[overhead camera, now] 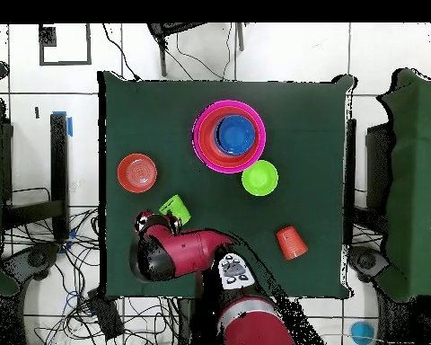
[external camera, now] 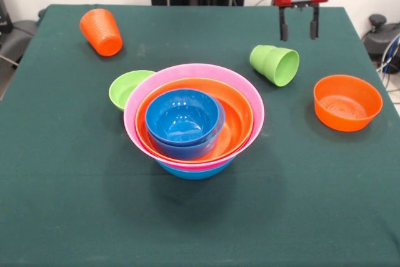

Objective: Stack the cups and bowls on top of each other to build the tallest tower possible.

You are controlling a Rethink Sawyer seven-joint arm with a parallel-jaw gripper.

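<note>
Tower (external camera: 194, 123) mid-table; lime-green bowl (external camera: 128, 87) touching; pincer (external camera: 299, 29) open, empty, above green cup (external camera: 275, 64).

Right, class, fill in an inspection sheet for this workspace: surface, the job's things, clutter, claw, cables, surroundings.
Surface: dark green table, flat.
Tower: two small blue bowls nested in a large orange bowl, in a pink bowl, on a blue bowl.
Loose bowls: small lime-green bowl beside the tower, partly hidden behind the pink rim; small orange bowl apart, upright.
Cups: orange cup and lime green cup, both tipped over.
Clutter: nothing seen.
Claw: claw open, empty, hanging above and behind the green cup.
Cables: cables on the floor beside the table.
Surroundings: white tiled floor.
</note>
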